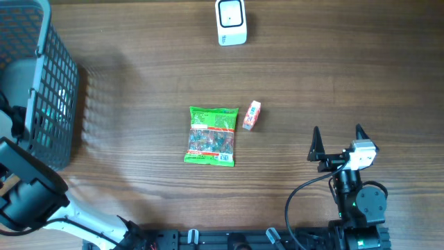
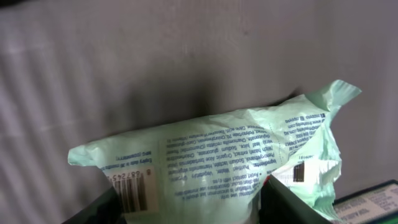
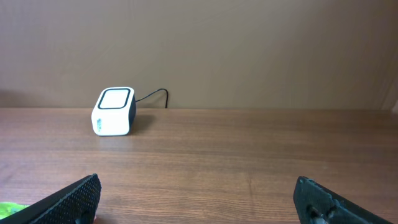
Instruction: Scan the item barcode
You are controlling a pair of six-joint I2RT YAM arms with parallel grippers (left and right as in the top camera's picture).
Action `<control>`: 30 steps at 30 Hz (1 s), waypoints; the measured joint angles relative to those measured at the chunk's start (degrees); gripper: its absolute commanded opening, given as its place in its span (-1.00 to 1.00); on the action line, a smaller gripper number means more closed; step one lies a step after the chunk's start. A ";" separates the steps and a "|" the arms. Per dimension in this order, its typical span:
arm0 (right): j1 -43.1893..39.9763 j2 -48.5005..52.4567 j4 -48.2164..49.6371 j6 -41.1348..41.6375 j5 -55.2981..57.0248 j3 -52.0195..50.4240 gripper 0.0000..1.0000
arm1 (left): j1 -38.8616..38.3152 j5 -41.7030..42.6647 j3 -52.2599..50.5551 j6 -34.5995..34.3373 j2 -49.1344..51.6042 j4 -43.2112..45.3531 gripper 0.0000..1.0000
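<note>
In the left wrist view a pale green packet with printed text and a barcode is over the grey basket floor. My left gripper has it between its fingers, and both dark fingers press on its sides. From overhead that gripper is hidden in the basket. The white scanner stands at the far edge of the table; the right wrist view shows the scanner ahead to the left. My right gripper rests open and empty near the front right, seen as the gripper over bare wood.
A bright green snack bag and a small orange box lie mid-table. The corner of a blue box shows beside the packet in the basket. The scanner's cable runs off behind it.
</note>
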 measured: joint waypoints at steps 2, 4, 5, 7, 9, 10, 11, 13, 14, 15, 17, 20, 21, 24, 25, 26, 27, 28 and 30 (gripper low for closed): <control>-0.02 0.00 0.00 0.00 0.00 0.00 0.99 | -0.02 0.02 2.45 0.02 -0.24 -3.85 0.04; -0.02 0.00 0.00 0.00 0.00 0.00 0.99 | -0.02 -0.07 6.60 0.02 -1.64 -6.16 0.04; -0.02 0.00 0.00 0.00 0.00 0.00 0.99 | -0.02 -0.42 9.35 0.02 -2.84 -7.76 0.04; 0.00 0.00 0.00 0.00 0.00 0.00 0.99 | -0.02 -1.36 16.65 0.02 -6.84 -10.08 0.04; 0.00 0.00 0.00 0.00 0.00 0.00 1.00 | -0.02 -2.01 23.04 -0.07 -12.17 -11.04 0.08; -0.02 0.00 0.00 0.00 0.02 0.00 0.99 | -0.07 -2.19 25.49 -0.31 -15.30 -11.54 0.10; -0.02 0.00 0.00 0.00 0.02 0.00 1.00 | -0.20 -2.43 27.61 -0.94 -19.37 -12.13 0.22; 0.00 0.00 0.00 0.00 0.00 0.00 0.99 | -1.01 -2.82 29.22 -2.01 -26.49 -13.33 0.37; 0.00 0.00 0.00 0.00 0.02 0.00 0.99 | -1.55 -3.02 29.46 -2.10 -28.74 -14.14 0.43; 0.00 0.00 0.00 0.00 0.02 0.00 1.00 | -2.32 -3.21 29.53 -2.69 -30.58 -15.17 0.52; -0.02 0.00 0.00 0.00 0.00 0.00 0.99 | -3.15 -3.43 29.53 -2.97 -31.04 -16.79 0.71; -0.02 0.00 0.00 0.00 0.02 0.00 0.99 | -3.37 -4.35 29.18 -2.91 -26.75 -19.34 1.00; 0.00 0.00 0.00 0.00 0.00 0.00 0.99 | -3.34 -4.83 28.96 -3.17 -24.48 -20.28 1.00; -0.02 0.00 0.00 0.00 0.00 0.00 0.99 | -3.37 -5.16 28.46 -6.32 -17.70 -23.19 1.00; 0.00 0.00 0.00 0.00 0.00 0.00 0.99 | -3.37 -5.18 28.44 -8.61 -15.65 -23.85 1.00; -0.02 0.00 0.00 0.00 0.02 0.00 0.99 | -3.34 -5.20 28.37 -11.91 -12.68 -24.63 1.00; -0.02 0.00 0.00 0.00 0.00 0.00 0.99 | -3.37 -5.20 28.26 -14.91 -10.86 -25.20 1.00; 0.00 0.00 0.00 0.00 0.00 0.00 1.00 | -3.37 -5.20 28.26 -17.84 -9.40 -26.12 1.00; -0.02 0.00 0.00 0.00 0.00 0.00 0.99 | -3.37 -5.29 28.17 -23.23 -6.73 -27.43 1.00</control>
